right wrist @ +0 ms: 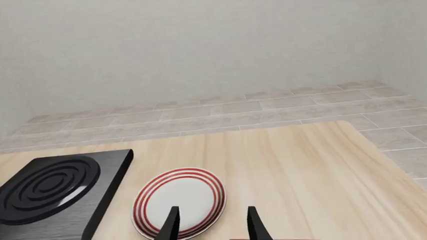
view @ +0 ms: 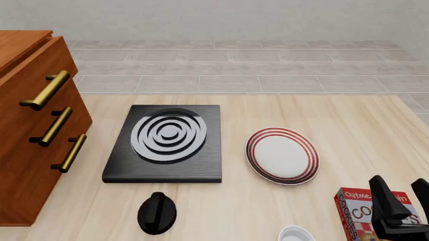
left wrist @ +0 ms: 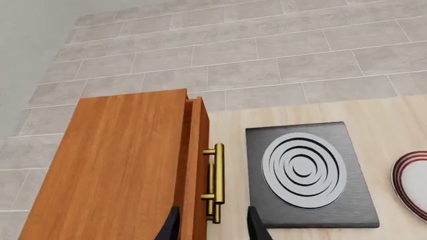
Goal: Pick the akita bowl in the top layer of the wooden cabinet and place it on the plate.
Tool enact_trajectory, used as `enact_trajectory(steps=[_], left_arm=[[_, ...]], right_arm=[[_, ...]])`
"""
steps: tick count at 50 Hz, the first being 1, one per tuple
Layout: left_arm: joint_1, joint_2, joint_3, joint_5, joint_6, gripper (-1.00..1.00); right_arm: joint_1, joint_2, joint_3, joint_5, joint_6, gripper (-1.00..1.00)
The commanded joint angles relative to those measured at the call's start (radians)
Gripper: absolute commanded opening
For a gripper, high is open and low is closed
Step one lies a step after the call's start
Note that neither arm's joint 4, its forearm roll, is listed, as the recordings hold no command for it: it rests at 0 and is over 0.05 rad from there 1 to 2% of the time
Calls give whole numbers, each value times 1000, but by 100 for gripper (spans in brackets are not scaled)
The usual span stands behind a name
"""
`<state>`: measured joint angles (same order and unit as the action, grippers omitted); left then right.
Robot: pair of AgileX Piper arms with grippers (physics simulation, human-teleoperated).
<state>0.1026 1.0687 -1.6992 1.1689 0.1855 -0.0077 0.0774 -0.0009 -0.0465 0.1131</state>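
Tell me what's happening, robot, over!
Left gripper open above the top layer's handle, nothing held. Right gripper open, above the cookie box. All cabinet drawers shut, bowl unseen. Plate bare.

Wooden cabinet (view: 33, 130) cut off at left edge, drawers shut, white cup (view: 297, 234) clipped below

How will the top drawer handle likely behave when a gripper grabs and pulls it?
The top drawer's brass bar handle looks rigid, so it probably won't flex. Its smooth round metal surface may let fingers slip along it. It stands clear of the top layer on posts, likely leaving room to hook behind.
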Motion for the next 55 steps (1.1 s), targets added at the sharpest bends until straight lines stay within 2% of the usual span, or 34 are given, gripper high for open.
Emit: enact_trajectory(steps=[1, 7, 21, 33, 48, 55], left_arm=[[25, 35, -21, 50, 7, 100], [36, 35, 19, 48, 30, 100], [49, 34, 103, 48, 29, 100], [55, 48, 120, 48, 39, 100], [82, 31, 220, 5, 56, 100], [97, 35, 219, 1, 64, 100]], right_arm=[[0, -11, 0, 10, 1, 100], [-1, -15, 0, 12, 0, 100], [-4, -6, 0, 4, 2, 100], [-3, -3, 0, 1, 4, 100], [-4, -3, 0, 1, 4, 100], [-5, -4, 0, 2, 2, 100]])
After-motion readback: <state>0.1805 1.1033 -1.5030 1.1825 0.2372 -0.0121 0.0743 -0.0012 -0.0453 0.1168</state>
